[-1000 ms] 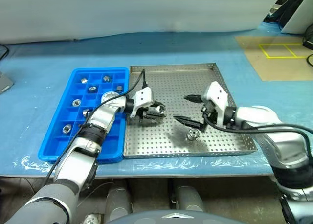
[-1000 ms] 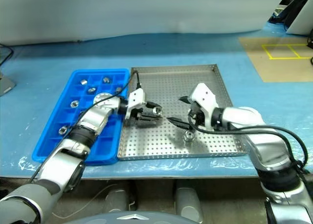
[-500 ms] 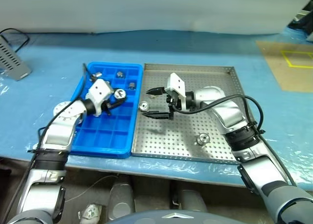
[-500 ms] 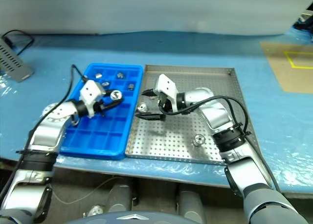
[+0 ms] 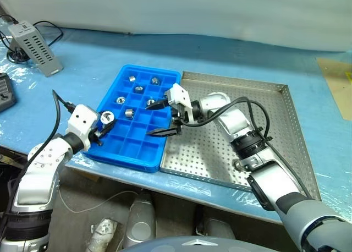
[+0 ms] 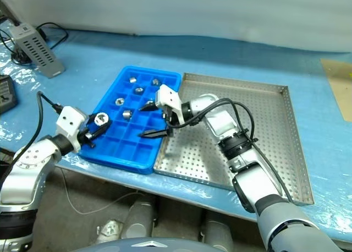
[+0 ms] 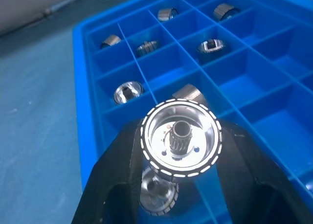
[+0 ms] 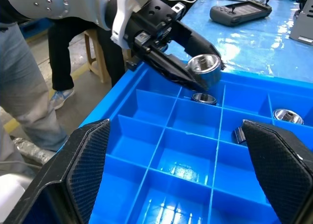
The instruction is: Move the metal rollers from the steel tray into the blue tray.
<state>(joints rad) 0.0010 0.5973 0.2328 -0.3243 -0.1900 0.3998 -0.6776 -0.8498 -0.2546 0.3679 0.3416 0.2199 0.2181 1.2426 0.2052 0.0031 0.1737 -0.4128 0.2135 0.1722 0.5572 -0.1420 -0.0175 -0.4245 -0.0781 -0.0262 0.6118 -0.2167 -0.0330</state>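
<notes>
Left gripper [image 5: 103, 126] pinching one roller [image 7: 180, 137], hole axis roughly upright, above near-left compartments of blue tray [image 5: 144, 148], one filled; right gripper [image 5: 161, 118] spread, empty, over tray's opposite edge.

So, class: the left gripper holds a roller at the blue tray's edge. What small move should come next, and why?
Probably shift the left gripper over an empty compartment, then lower and release. Its metal roller hangs above a cell of the blue tray already holding a roller.

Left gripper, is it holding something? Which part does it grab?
Yes. The left gripper holds one metal roller, its fingers pinching the round sides. The right gripper is open, empty.
</notes>
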